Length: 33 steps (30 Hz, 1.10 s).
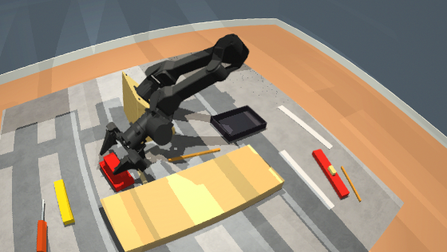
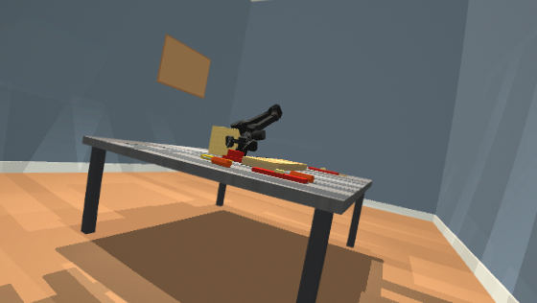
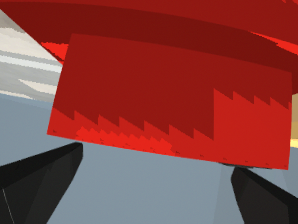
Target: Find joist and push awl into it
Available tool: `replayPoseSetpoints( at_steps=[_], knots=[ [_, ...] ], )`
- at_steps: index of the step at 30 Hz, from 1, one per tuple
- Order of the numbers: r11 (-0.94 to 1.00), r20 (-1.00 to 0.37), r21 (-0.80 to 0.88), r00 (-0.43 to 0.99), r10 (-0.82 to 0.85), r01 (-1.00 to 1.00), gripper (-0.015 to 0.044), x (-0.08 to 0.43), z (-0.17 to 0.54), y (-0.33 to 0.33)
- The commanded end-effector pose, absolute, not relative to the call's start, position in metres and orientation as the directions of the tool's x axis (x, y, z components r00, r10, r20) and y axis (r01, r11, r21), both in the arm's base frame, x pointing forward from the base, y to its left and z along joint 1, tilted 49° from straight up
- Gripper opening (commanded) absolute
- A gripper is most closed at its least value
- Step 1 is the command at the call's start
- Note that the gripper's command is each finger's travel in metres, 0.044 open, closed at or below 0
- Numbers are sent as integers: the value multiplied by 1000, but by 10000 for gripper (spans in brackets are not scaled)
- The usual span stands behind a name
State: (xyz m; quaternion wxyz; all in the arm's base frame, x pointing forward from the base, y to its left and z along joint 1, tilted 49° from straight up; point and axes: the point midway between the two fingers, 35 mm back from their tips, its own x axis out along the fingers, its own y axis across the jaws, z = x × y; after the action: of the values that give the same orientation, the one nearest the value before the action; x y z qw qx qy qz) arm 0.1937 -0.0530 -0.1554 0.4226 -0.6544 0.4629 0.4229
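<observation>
The red stud finder (image 1: 120, 181) (image 2: 235, 155) (image 3: 170, 90) stands on the table left of the wooden floor panel (image 1: 191, 199) (image 2: 273, 163). My gripper (image 1: 108, 163) (image 3: 159, 162) is open and empty. Its fingers are spread at the stud finder's raised grip, with nothing clamped between them. The dark tray (image 1: 262, 126) is behind the panel and holds nothing visible. An orange-handled tool (image 1: 41, 235) (image 2: 221, 162) with a thin metal shaft lies at the left. A second orange handle (image 2: 302, 176) shows in front of the panel in the exterior view; I cannot tell which is the awl. The joist is hidden.
A yellow bar (image 1: 64, 202) lies left of the stud finder. A pencil-like stick (image 1: 195, 155) lies between panel and tray. White strips (image 1: 305, 127) (image 1: 306, 179), a red level (image 1: 325, 165) and a thin orange stick (image 1: 351, 183) lie at the right. An upright tan board (image 1: 132, 101) stands behind the gripper.
</observation>
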Motion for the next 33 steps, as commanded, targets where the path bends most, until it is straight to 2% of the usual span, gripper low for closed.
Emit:
replayPoseSetpoints(
  at_steps=[1,17,29,31,33],
  knots=[
    [-210,-944,-162,213,-252,-964,440,193,-152,-53],
    [-210,-944,-161,213,-252,-964,440,191,-141,-51],
    [-215,-944,-164,216,-251,-963,440,197,-95,-107],
    [-190,-945,-166,211,-251,-968,440,198,-103,-101],
    [-81,-973,-152,164,-163,-985,440,197,-113,-100]
  ],
)
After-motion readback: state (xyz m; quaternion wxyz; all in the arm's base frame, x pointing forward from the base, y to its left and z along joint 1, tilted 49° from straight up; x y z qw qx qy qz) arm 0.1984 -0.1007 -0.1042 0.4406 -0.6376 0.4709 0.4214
